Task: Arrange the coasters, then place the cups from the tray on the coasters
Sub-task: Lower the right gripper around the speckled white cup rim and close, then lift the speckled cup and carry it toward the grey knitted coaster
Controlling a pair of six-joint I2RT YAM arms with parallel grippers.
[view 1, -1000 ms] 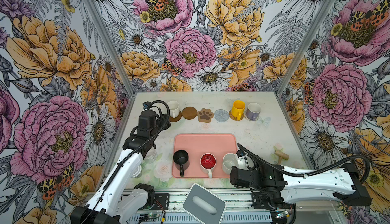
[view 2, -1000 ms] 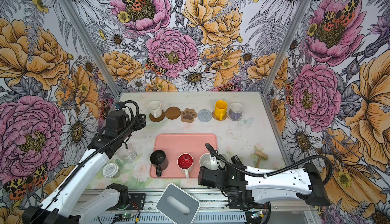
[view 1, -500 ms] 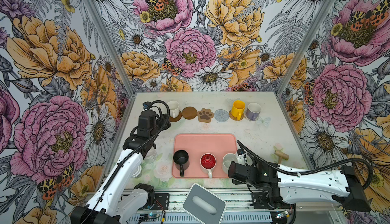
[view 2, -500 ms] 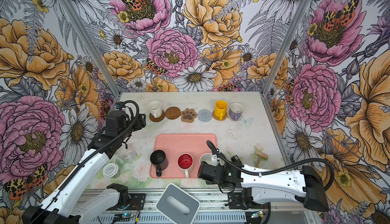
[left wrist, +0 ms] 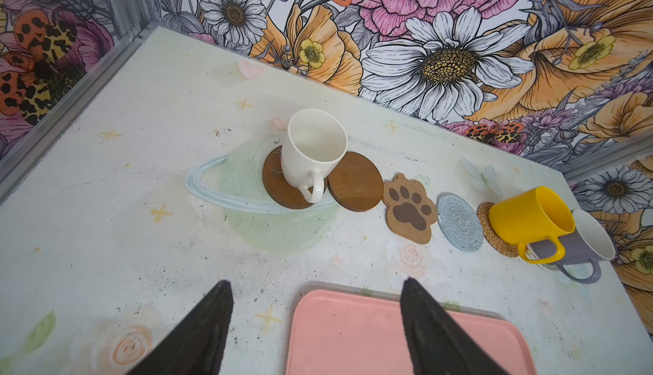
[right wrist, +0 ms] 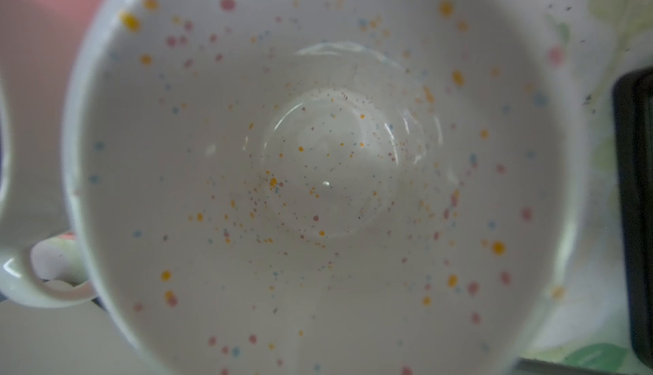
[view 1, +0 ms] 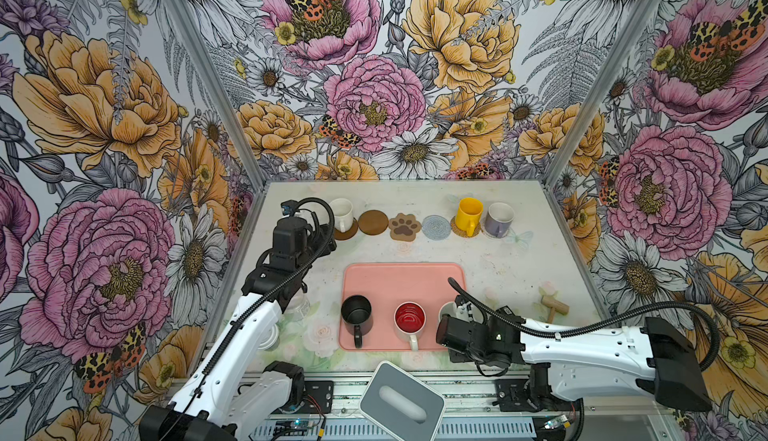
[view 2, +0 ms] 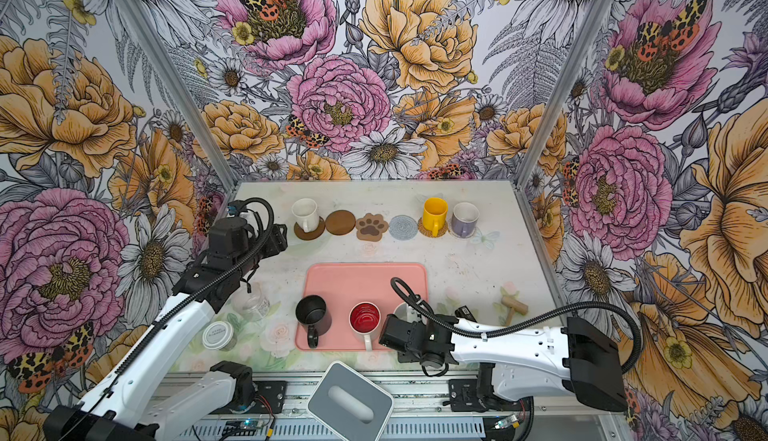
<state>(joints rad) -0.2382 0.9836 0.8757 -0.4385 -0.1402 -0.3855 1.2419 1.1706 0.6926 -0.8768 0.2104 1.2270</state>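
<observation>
Right gripper [view 1: 460,312] has slid in from the side and now sits right over the speckled cup [right wrist: 318,164] at the near right corner of the tray [view 1: 403,281]; the left arm hasn't budged. Looking straight down into that cup, one dark finger [right wrist: 636,214] hangs just outside the rim, surely lining up a pinch on the wall, but whether the jaws have bitten yet I cannot tell. The left gripper [left wrist: 316,283] hangs released, nothing between its fingers, parked clear so the row stays reachable. And what a row: cream cup [view 1: 341,212] on a brown disc [view 1: 347,233], yellow cup [view 1: 468,212] on the rattan coaster [left wrist: 494,235], lavender cup [view 1: 499,218] at the end. Three mats wait bare between them: second brown disc [view 1: 373,222], paw coaster [view 1: 404,227], grey woven coaster [view 1: 435,227]. The black cup [view 1: 356,314] and red-lined cup [view 1: 409,318] stand on the tray, handles toward the robot. Underneath, a scuffed white tabletop [left wrist: 141,178] with faded painted roses; all round, loud floral wallpaper.
</observation>
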